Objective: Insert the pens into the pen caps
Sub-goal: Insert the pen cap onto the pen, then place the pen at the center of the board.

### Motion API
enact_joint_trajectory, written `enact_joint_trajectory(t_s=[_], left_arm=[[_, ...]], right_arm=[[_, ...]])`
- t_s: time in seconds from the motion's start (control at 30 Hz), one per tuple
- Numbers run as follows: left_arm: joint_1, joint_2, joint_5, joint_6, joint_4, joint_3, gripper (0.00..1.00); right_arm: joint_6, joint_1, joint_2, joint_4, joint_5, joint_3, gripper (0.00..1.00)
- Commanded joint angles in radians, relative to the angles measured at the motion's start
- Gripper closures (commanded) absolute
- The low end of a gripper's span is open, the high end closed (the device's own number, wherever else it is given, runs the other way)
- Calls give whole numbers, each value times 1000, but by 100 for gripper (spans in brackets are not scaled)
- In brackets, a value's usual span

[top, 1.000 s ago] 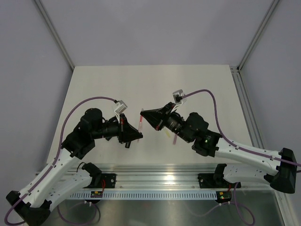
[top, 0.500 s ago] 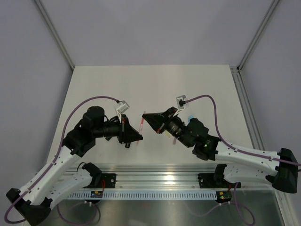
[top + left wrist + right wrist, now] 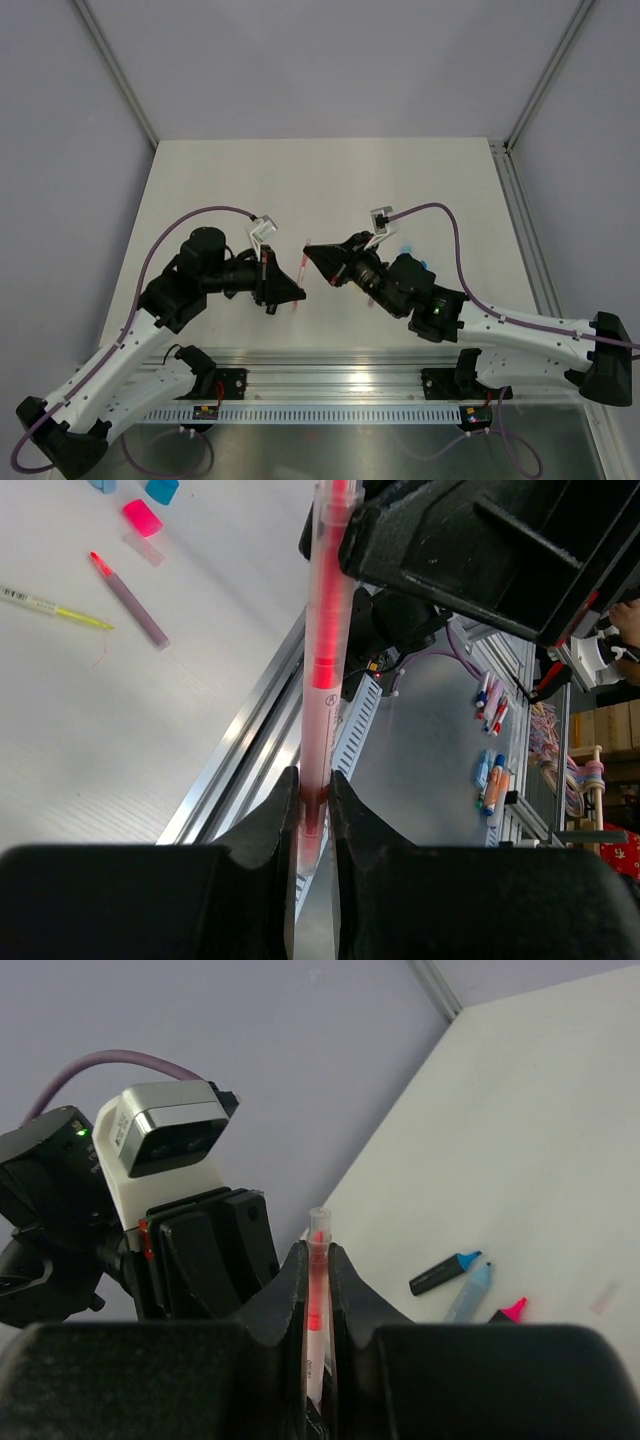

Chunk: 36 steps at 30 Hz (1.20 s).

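left gripper (image 3: 312,785): I see it clamped on one end of the pink pen (image 3: 322,630).
pen: off the table (image 3: 60,730), between both arms, with its long axis running gripper to gripper. It's a thin, smooth, translucent tube with a red core.
right gripper (image 3: 317,1256): pinched on the other end, clear tip poking out away from the left one.
next move: I'd guess a straight push along that axis.
spares: pink cap (image 3: 142,518) and purple pen (image 3: 130,585) lie on the table, well apart from both grippers.
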Motion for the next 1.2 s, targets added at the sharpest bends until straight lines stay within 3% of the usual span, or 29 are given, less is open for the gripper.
enact_joint_trajectory(t_s=[0.0, 0.2, 0.33, 0.53, 0.77, 1.17], left_arm=[[26, -37, -120, -46, 312, 2, 91], [26, -66, -118, -6, 173, -34, 46], [26, -106, -152, 52, 35, -40, 28], [26, -175, -256, 119, -91, -35, 14], [26, -201, -342, 182, -121, -25, 1], [26, -250, -457, 250, -99, -48, 1]], right_arm=[[16, 79, 51, -344, -63, 16, 100], [37, -9, 89, -378, -59, 74, 100], [42, -103, 118, -383, -102, 96, 100], [37, -178, 209, -382, -124, 74, 100], [14, -198, 417, -423, -114, 89, 100], [-27, -232, 709, -486, -93, 292, 100]])
